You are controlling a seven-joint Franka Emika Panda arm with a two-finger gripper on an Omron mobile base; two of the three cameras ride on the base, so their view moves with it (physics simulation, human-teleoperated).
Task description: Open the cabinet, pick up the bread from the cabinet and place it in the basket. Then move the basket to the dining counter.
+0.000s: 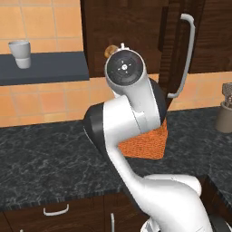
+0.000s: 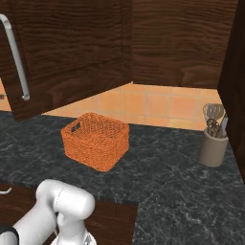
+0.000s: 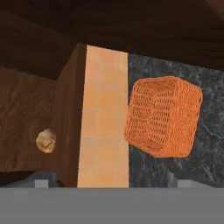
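Two risks stand out while the two-finger gripper (image 3: 107,181) hangs released, jaws spread wide and empty, outside the dark brown wood wall cabinet (image 1: 131,31) with its door swung open. The small round tan-brown bread roll (image 3: 46,141) lies on the cabinet floor towards its back wall, so an off-centre approach could nudge it deeper inside. Carried carelessly, it could miss the orange woven wicker basket (image 2: 95,140) on the black speckled stone counter (image 2: 177,186).

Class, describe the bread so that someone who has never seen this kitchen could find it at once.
Start at the dark wood cabinet above the black counter. On its floor lies the bread, a small tan roll, alone and unwoven, unlike the orange basket.
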